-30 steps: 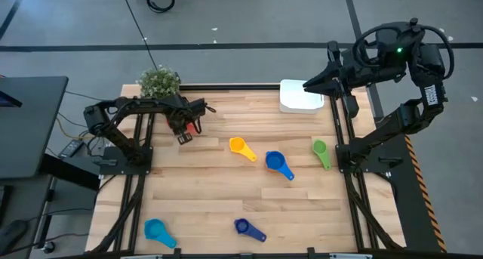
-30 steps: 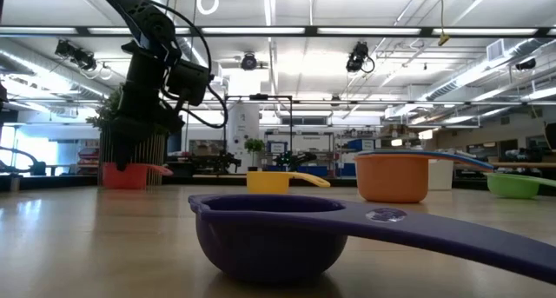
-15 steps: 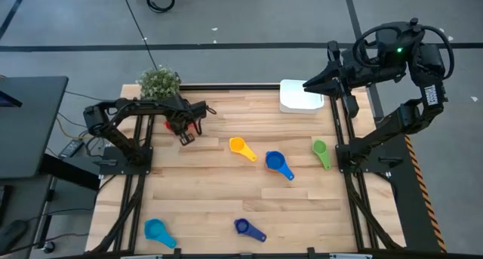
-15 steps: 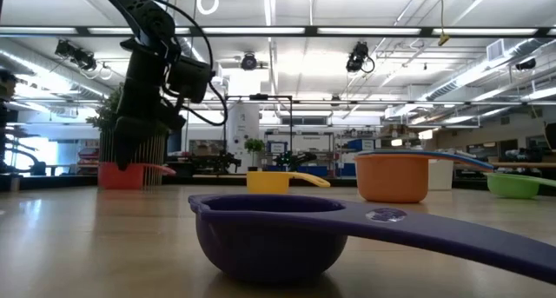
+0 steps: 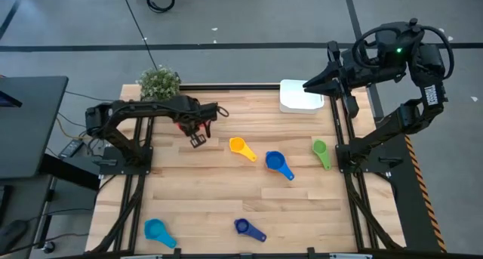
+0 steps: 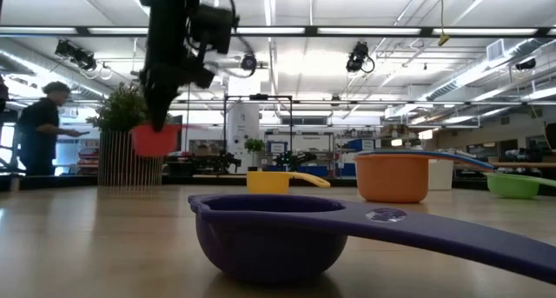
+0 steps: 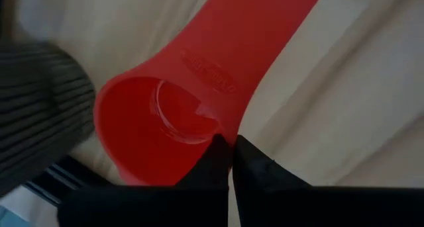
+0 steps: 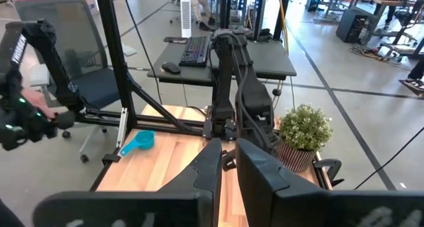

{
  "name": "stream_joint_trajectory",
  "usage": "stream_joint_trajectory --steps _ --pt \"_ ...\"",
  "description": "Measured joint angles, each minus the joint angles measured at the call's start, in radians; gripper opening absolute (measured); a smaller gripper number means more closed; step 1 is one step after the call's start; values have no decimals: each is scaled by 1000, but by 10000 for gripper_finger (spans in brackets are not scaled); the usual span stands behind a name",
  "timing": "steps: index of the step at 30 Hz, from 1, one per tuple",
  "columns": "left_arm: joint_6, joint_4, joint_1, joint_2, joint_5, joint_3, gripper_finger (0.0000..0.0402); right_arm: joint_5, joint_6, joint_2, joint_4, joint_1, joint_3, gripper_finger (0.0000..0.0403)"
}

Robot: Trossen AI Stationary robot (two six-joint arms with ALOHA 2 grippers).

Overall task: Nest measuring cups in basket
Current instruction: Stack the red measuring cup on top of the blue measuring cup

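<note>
My left gripper is near the table's far left, in front of the potted plant, and is shut on the red cup, which hangs clear above the wood. My right gripper waits slightly open in the air beside the white basket, which stands at the far right corner. Resting open side up on the table are the yellow cup, blue cup, green cup, light blue cup and dark blue cup. The low view also shows an orange cup. My left gripper grips the red cup by its bowl wall, right beside where the handle joins. One finger is inside the bowl and the other outside. The fingers come from above, pointing down. The cup is lifted clear and hangs below them.
The plant stands at the far left corner, close behind my left gripper. The loose cups lie between my left gripper and the basket, and along the near edge. A person stands in the room beyond the table.
My left gripper has risen and moved a little toward the table's right, carrying the red cup with it. The cup stood on the table a second ago and now hangs clear above it.
</note>
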Motion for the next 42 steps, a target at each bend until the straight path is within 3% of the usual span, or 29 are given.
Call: stream_joint_trajectory --steps 5,12,26,35,42 --pt "-19 -77 -60 0 -22 160 5 6 -2 0 -38 0 0 52" --pt "-47 -184 -147 25 -39 356 5 92 19 0 -45 0 0 52" --pt "49 -303 -236 283 -71 734 5 109 25 -3 -43 0 0 52" --pt "135 -322 -247 419 -70 872 5 196 70 -48 -42 0 0 52" --pt "176 -306 -270 509 -64 948 5 203 101 -86 -45 0 0 52"
